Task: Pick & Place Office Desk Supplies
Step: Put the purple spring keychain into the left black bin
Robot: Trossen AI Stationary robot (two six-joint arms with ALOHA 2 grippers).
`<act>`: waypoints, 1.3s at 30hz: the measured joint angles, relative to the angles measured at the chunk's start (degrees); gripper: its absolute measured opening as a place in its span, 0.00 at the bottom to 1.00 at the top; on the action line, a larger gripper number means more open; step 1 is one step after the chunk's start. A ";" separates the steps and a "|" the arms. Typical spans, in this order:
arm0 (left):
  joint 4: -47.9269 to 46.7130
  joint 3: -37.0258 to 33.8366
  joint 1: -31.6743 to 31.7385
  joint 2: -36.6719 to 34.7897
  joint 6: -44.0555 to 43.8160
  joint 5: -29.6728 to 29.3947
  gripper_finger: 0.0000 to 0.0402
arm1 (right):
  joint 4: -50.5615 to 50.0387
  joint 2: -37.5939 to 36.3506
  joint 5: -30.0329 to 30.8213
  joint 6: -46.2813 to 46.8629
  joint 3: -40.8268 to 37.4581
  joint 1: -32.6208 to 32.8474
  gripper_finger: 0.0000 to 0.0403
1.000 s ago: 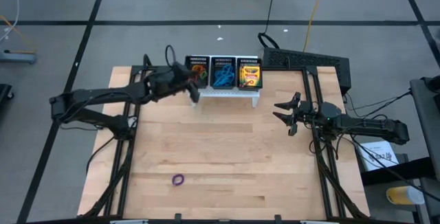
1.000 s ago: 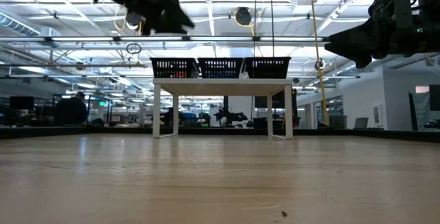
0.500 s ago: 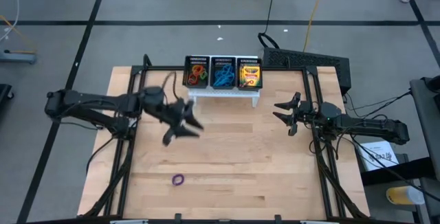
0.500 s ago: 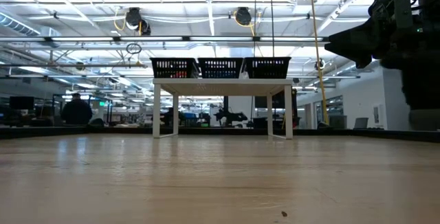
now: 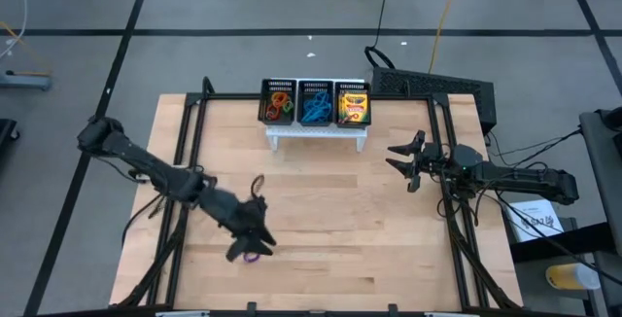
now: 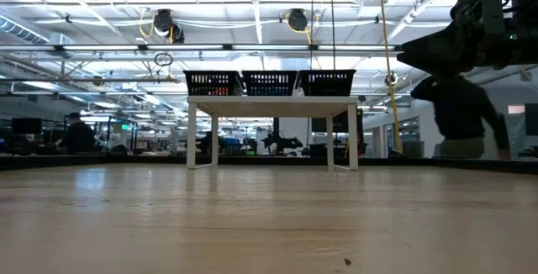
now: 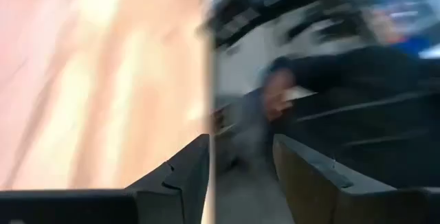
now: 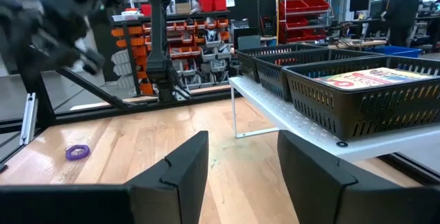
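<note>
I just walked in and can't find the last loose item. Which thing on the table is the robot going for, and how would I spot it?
Start at the wooden table and look to its near edge, far from the black mesh organiser on its white stand. There, just under the left gripper, lies a small purple loop. It is the only supply lying loose on the wood; all the others sit in the organiser.

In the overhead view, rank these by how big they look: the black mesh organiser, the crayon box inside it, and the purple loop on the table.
1. Black mesh organiser, the largest.
2. Crayon box, filling one of its end compartments.
3. Purple loop, the smallest, partly hidden by the left gripper.
</note>
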 joint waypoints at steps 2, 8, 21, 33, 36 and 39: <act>-6.55 -0.02 -2.42 1.69 -4.65 -3.57 0.40 | 0.00 0.02 0.00 0.00 0.00 0.00 0.41; -23.30 -0.04 -6.44 8.21 -17.58 -4.79 0.35 | 0.00 0.02 0.00 0.00 -0.02 0.00 0.41; -27.25 0.14 -7.08 23.02 -16.07 -3.83 0.40 | 0.00 0.01 0.00 0.00 0.00 0.00 0.41; -26.70 0.11 -7.17 24.97 -16.43 -7.24 0.28 | 0.00 0.02 0.00 0.00 0.00 0.00 0.41; -27.21 0.11 -7.29 25.09 -18.20 -8.41 0.21 | 0.00 0.02 0.00 0.00 -0.02 0.00 0.41; -27.71 0.09 -7.42 25.14 -20.05 -8.94 0.13 | 0.00 0.02 0.00 0.00 -0.01 0.00 0.41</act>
